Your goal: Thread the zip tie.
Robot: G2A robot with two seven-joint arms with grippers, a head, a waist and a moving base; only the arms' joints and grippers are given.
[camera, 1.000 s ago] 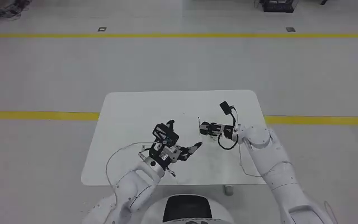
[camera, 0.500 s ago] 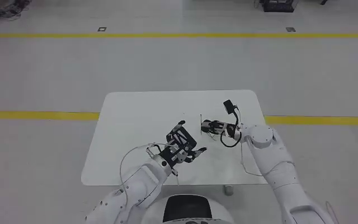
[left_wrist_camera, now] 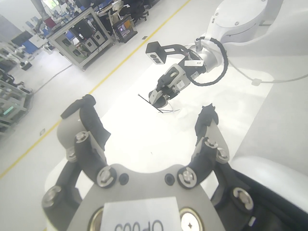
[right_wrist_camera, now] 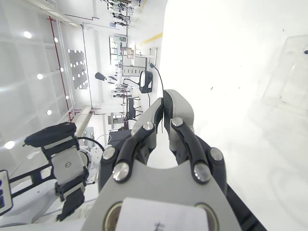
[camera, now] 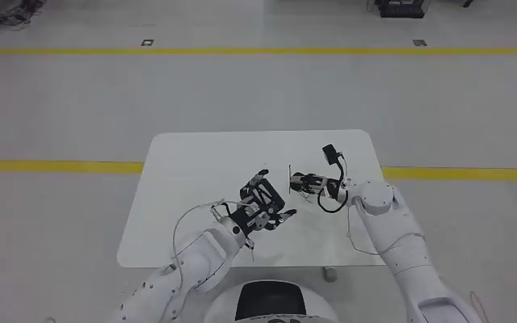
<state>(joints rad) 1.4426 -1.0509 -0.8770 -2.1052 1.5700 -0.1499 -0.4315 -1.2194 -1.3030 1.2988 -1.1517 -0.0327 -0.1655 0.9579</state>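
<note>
A thin black zip tie (camera: 289, 172) is pinched in my right gripper (camera: 294, 182) over the middle of the white table (camera: 186, 161). In the right wrist view the fingers (right_wrist_camera: 176, 102) are shut on the zip tie (right_wrist_camera: 159, 79), whose small head points away from the wrist. My left gripper (camera: 275, 194) hangs just beside it toward the front, open and holding nothing. In the left wrist view the wide-spread left gripper (left_wrist_camera: 148, 115) faces the right gripper (left_wrist_camera: 157, 99) and the zip tie (left_wrist_camera: 146, 100) sticking out of it.
Thin loose strands (left_wrist_camera: 169, 110) lie on the table under the right gripper. A black cable loop (camera: 327, 203) hangs from the right wrist. Yellow floor lines (camera: 73, 166) run past the table's sides.
My left gripper has swung a little to the right, closer to the right gripper and the zip tie. The right gripper has shifted only slightly.
</note>
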